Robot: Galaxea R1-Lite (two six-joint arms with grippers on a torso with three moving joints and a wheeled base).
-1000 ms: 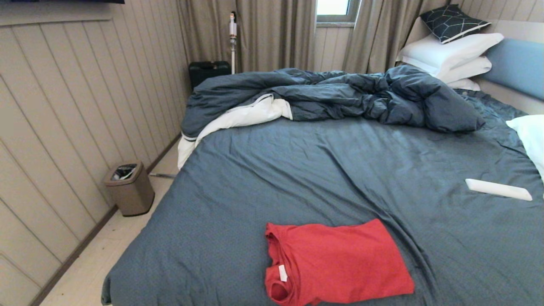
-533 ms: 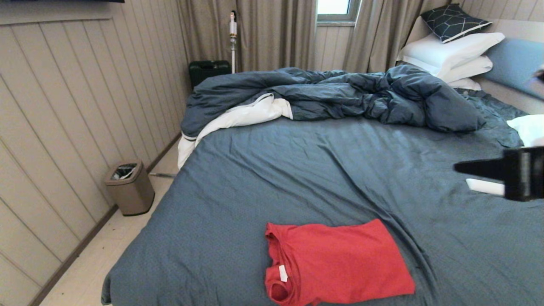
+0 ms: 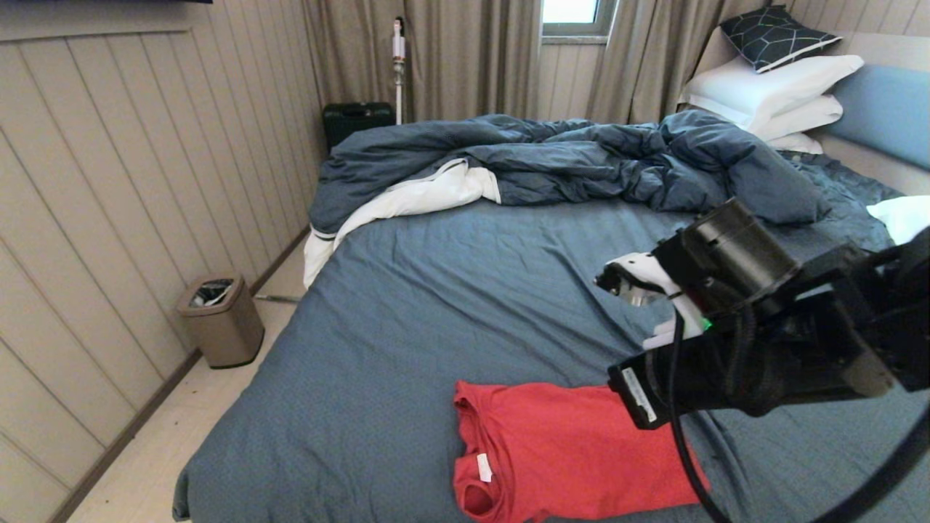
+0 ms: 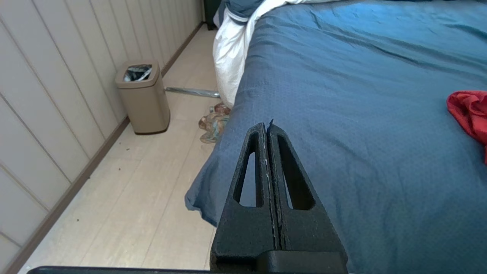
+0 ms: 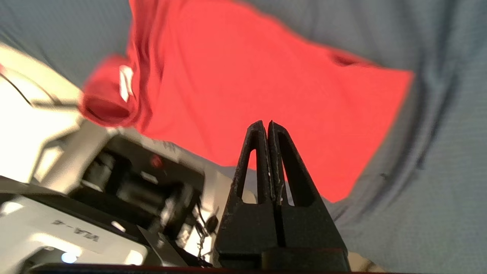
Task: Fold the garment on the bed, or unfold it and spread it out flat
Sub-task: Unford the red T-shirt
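The garment, a red T-shirt with a small white neck label, lies folded in a rectangle near the front edge of the bed, neck opening to the left. My right arm reaches in from the right and covers the garment's right part. In the right wrist view my right gripper is shut, empty, and hangs above the red garment. My left gripper is shut and empty over the bed's near left edge, well left of the garment.
A rumpled dark blue duvet fills the far half of the bed, with white pillows at the back right. A tan bin stands on the floor by the left wall. A crumpled cloth lies beside the bed.
My right arm has swung in from the right edge of the head view and now hangs over the garment's right side. The garment lies where it was.
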